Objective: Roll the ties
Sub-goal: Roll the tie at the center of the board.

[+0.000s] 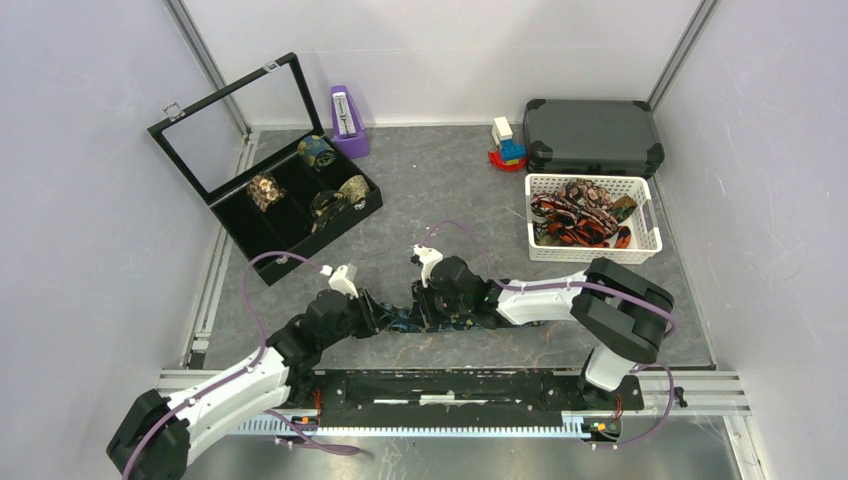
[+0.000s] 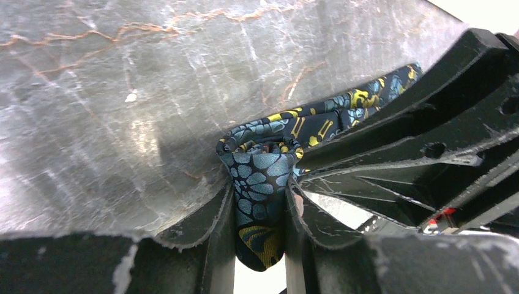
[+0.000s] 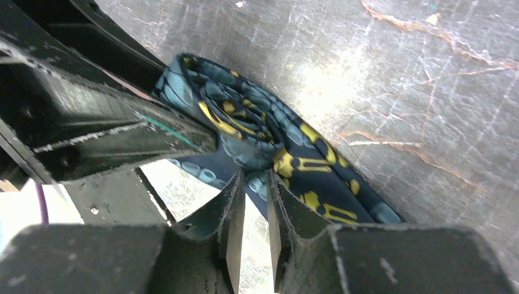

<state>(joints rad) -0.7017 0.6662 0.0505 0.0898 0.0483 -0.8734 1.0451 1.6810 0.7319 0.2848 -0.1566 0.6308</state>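
A dark navy tie with blue and gold paisley (image 1: 440, 322) lies on the grey mat near the front, between my two grippers. My left gripper (image 1: 383, 316) is shut on its folded end; the left wrist view shows the fabric (image 2: 260, 184) pinched between the fingers (image 2: 214, 223), with the rest of the strip running off to the upper right. My right gripper (image 1: 420, 310) is shut on the same tie (image 3: 275, 141), its tips nipping a fold of it. Rolled ties (image 1: 265, 190) sit in the black box. Several loose red-orange and brown ties (image 1: 575, 215) lie in the white basket.
An open black compartment box (image 1: 240, 225) with its lid raised stands at the back left. A white basket (image 1: 645, 245) stands at the right, a dark case (image 1: 592, 135) behind it. A purple stand (image 1: 348, 120) and a small toy (image 1: 507, 145) are at the back.
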